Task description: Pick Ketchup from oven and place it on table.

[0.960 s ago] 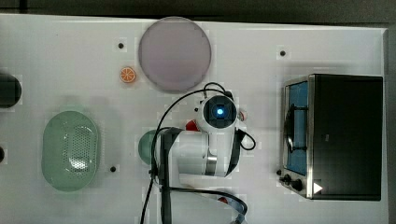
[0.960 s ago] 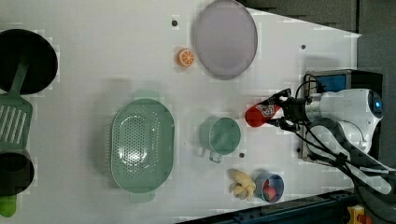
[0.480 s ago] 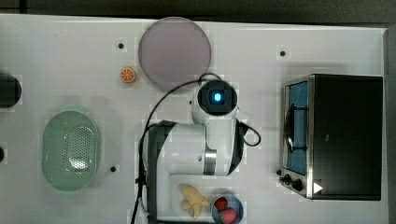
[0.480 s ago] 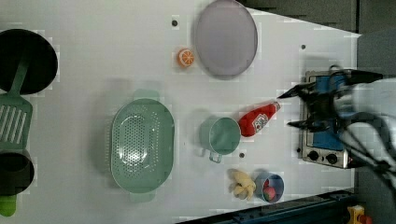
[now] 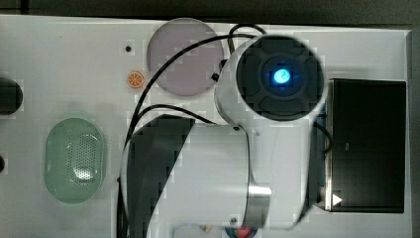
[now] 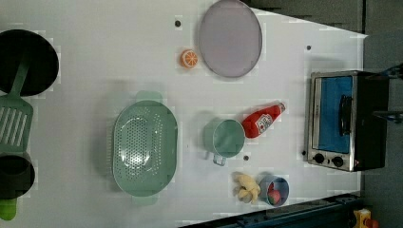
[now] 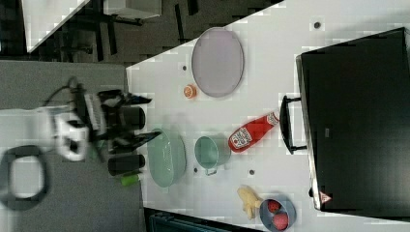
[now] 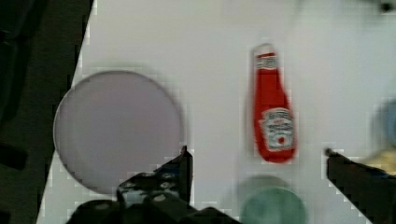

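The ketchup (image 6: 261,121) is a slim red bottle with a white cap and label. It lies on its side on the white table (image 6: 104,61), between a green cup (image 6: 228,137) and the oven (image 6: 344,121). The oven's blue glass door is shut. In the right view the ketchup (image 7: 249,133) rests just in front of the oven (image 7: 358,121) handle. My gripper (image 7: 145,119) stands open and empty, raised well clear of the bottle. In the wrist view the ketchup (image 8: 273,119) lies far below, between my two dark fingers (image 8: 175,170).
A grey plate (image 6: 230,42) and an orange slice (image 6: 189,58) sit at the table's far side. A green colander (image 6: 145,148) lies beside the cup. A blue bowl of strawberries (image 6: 274,190) and a yellow item (image 6: 246,186) stand near the front edge. Black pans and a spatula (image 6: 16,118) are at the left view's left.
A second ago my gripper held the ketchup just above the table by the cup. It let go, the bottle now lies on the table, and the arm has risen away from it.
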Robot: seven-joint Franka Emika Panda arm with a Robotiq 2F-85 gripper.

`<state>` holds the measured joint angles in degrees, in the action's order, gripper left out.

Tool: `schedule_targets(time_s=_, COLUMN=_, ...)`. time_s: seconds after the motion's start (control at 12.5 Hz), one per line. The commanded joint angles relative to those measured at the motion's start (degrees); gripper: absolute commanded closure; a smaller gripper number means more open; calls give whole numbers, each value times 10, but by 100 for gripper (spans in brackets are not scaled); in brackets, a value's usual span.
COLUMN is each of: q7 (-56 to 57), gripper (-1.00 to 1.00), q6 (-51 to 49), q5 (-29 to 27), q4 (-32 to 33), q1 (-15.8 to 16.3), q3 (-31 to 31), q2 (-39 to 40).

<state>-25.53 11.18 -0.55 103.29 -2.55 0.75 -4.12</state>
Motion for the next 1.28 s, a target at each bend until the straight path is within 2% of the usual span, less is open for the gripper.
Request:
schedule_targets(time_s=0.08, q7=-18, gripper=-100, q6=-55, q5=2, q4=-18, q1=0, q3=0, q2=-15)
schedule_targets(time_s=1.28, q7=-18, gripper=-100, q6=-52, q5=2, q4=-23, q1=0, q3=0, q2=-9)
